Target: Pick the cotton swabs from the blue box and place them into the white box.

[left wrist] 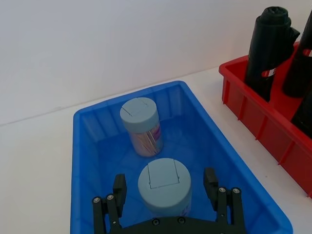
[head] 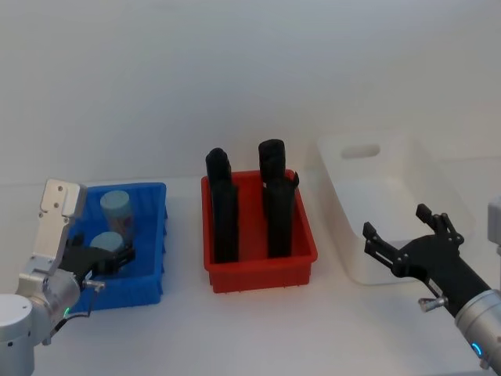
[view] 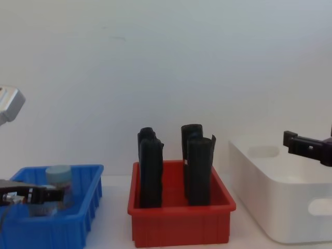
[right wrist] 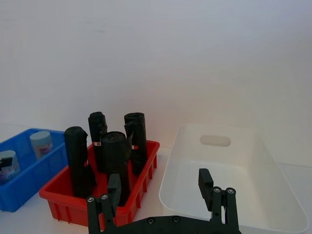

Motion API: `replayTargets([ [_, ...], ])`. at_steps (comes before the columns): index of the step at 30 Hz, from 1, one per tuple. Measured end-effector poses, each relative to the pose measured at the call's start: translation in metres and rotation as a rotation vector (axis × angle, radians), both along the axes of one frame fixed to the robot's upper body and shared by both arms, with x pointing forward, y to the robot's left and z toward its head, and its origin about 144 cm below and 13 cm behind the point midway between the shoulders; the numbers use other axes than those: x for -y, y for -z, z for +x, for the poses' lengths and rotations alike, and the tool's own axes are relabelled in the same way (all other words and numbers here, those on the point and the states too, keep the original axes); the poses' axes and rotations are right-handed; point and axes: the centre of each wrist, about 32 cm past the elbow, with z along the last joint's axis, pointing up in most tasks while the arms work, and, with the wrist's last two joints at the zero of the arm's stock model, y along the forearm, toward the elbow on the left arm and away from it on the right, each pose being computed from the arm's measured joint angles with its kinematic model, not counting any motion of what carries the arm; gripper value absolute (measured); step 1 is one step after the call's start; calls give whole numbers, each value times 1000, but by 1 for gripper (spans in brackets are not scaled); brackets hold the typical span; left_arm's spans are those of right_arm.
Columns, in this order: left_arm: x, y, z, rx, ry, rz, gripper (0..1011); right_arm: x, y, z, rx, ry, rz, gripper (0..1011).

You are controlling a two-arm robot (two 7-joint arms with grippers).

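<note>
Your left gripper (left wrist: 165,187) sits low inside the ribbed blue box (left wrist: 80,161), black fingers spread wide either side of the nearer cotton swabs jar (left wrist: 164,181), with gaps on both sides. A second jar (left wrist: 140,124), clear-walled and teal-lidded, stands upright behind it. Your right gripper (right wrist: 160,180) hangs open wide near the smooth, round-cornered white box (right wrist: 273,161).
</note>
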Motion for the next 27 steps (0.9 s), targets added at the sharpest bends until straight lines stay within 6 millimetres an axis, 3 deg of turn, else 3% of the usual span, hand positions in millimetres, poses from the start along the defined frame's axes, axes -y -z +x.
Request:
replayTargets([
  [14,-6,9,10,-21,1,-14,993,0,0,0,0,0,0,1001],
  [27,-9,12,13,11,14,-34,671,0,0,0,0,0,0,1001],
])
